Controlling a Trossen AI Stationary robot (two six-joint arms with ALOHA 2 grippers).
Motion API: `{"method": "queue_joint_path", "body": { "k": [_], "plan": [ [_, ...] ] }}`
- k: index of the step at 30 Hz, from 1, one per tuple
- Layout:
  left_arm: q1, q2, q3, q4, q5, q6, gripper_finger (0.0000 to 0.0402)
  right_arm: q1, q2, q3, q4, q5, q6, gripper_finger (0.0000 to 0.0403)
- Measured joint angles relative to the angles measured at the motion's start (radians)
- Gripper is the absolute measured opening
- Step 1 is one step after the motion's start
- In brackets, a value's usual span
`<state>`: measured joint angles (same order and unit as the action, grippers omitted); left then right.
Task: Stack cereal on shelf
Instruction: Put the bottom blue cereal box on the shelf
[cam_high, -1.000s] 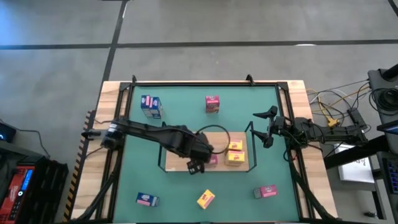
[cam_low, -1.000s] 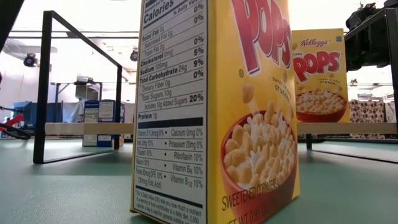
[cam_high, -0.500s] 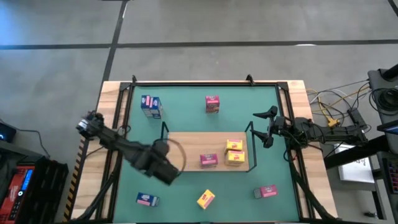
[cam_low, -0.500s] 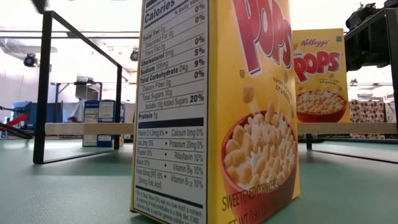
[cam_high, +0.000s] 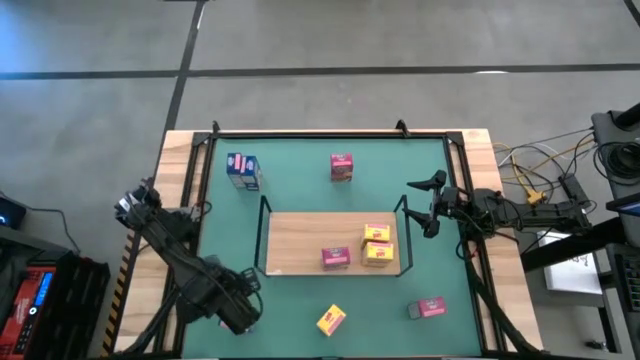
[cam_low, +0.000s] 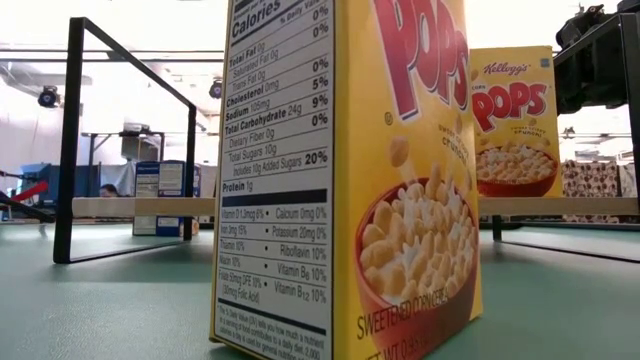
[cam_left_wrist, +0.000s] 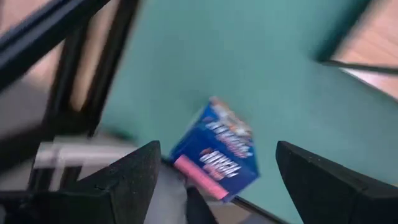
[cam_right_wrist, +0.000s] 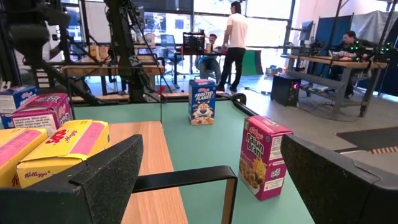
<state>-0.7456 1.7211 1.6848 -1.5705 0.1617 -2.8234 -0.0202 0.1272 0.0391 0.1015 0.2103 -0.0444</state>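
Left arm poised over a blue box at the counter's near-left corner

Counter (cam_high: 300, 170) first: in the low view most of it is blocked by a yellow cereal box (cam_low: 345, 180) standing close to the lens, its top and bottom cut off by the picture's edges. The same box lies on the green surface (cam_high: 331, 320) near the front edge. In the high view the left arm covers the blue box at the near-left corner; the blurred left wrist view shows that blue box (cam_left_wrist: 217, 149), lying tilted on the green.

The shelf (cam_high: 300, 240) sits mid-counter, carrying a pink box (cam_high: 335, 258) and two yellow boxes (cam_high: 377, 246) side by side near its right rail. Off the shelf, another blue box (cam_high: 243, 171) and a pink box (cam_high: 342, 167) stand toward the far edge, and one pink box (cam_high: 427, 308) lies near-right.

The left arm reaches diagonally down the counter's left side; the left end effector (cam_left_wrist: 217, 180) is released, fingers spread either side of the blue box, not clamped on it. The right arm waits at the right edge, its right end effector (cam_high: 428, 205) released beside the shelf's right rail.
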Motion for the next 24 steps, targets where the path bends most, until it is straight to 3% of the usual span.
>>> {"method": "queue_joint_path", "body": {
  "k": [4, 12, 24],
  "plan": [
    [0.0, 0.007, 0.004, 0.042, 0.097, -0.171, 0.03, 0.0, 0.0, 0.0, 0.0, 0.0, 0.0, 0.037],
    [0.001, 0.051, 0.004, 0.115, 0.087, -0.305, 0.03, 0.0, 0.0, 0.0, 0.0, 0.0, 0.0, 0.037],
    [-0.003, 0.099, 0.003, 0.142, 0.075, -0.319, 0.03, 0.0, 0.0, 0.0, 0.0, 0.0, 0.0, 0.037]
  ]
}}
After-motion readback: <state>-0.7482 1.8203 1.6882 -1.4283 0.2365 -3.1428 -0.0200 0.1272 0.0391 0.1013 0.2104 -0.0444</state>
